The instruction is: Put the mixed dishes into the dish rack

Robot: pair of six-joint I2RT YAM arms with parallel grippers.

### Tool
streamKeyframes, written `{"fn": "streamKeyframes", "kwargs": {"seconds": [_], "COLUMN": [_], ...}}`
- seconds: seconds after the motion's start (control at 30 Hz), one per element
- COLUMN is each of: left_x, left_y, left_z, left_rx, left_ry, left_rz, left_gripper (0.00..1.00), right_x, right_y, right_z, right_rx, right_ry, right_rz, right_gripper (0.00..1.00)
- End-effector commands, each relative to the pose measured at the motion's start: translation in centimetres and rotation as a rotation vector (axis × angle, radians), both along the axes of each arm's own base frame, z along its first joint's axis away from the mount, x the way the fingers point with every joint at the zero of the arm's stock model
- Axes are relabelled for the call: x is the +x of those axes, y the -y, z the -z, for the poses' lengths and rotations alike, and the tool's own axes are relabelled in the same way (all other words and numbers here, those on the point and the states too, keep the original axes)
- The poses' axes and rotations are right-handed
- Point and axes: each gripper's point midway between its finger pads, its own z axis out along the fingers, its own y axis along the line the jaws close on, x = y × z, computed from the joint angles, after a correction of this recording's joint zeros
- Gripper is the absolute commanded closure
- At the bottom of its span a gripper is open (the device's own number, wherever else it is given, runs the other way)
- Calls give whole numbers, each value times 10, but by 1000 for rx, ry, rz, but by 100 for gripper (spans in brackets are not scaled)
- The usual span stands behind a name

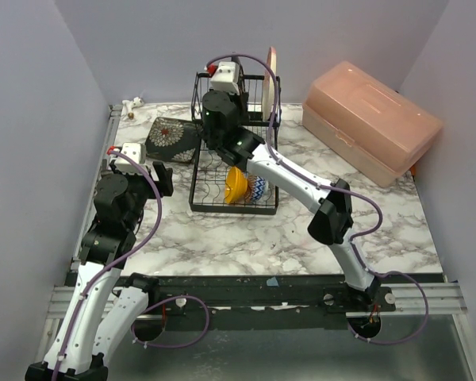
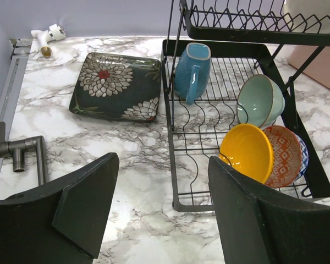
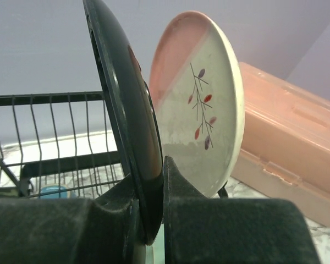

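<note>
Starting with the right gripper (image 3: 152, 187): it's clamped on the rim of a glossy black round plate (image 3: 121, 99), which is held upright at the raised rear of the black wire dish rack (image 2: 171, 137) — just beside the beige-pink round plate (image 3: 203, 110) stood there. The left gripper (image 2: 162, 170) is held open and empty, left of the rack's front. A black square flower-patterned plate (image 2: 115, 85) is laid flat left of the rack.

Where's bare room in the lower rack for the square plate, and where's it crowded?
Free: left and middle slots of the dish rack, between the blue mug behind and the orange bowl at right; also the marble table in front of the square plate. Crowded: its right side, with mint-green bowl and red-patterned bowl beside the orange one.
</note>
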Motion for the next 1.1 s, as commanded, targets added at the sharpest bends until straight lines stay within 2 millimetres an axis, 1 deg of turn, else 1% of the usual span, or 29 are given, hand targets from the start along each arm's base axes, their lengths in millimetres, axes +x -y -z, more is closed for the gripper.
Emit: {"fn": "streamKeyframes", "kwargs": {"seconds": [0.0, 0.1, 0.23, 0.43, 0.57, 0.73, 0.83, 0.9, 1.07], "left_x": [-1, 0, 1, 1, 2, 2, 3, 3, 3], "left_y": [3, 4, 5, 6, 6, 6, 6, 6, 7], "left_z": [-7, -6, -5, -3, -2, -2, -1, -1, -1], "left_rx": [1, 0, -2, -4, -3, -3, -2, -3, -5], "left_ry": [30, 26, 16, 8, 3, 3, 2, -1, -2], "left_rz": [16, 21, 25, 27, 28, 30, 26, 27, 31], "left_gripper": [27, 27, 27, 27, 27, 27, 27, 27, 27], "right_x": [10, 15, 14, 21, 26, 36, 39, 41, 47], "right_y": [-1, 6, 11, 29, 37, 40, 39, 36, 37], "right_z": [0, 2, 1, 14, 15, 25, 30, 32, 41], "right_rx": [106, 199, 251, 236, 228, 199, 195, 189, 162], "right_ry": [-20, -45, -55, -71, -65, -68, -69, -70, -67], "right_rz": [-70, -88, -100, -24, 7, 35, 35, 31, 56], "right_gripper": [100, 100, 100, 100, 100, 100, 99, 96, 88]}}
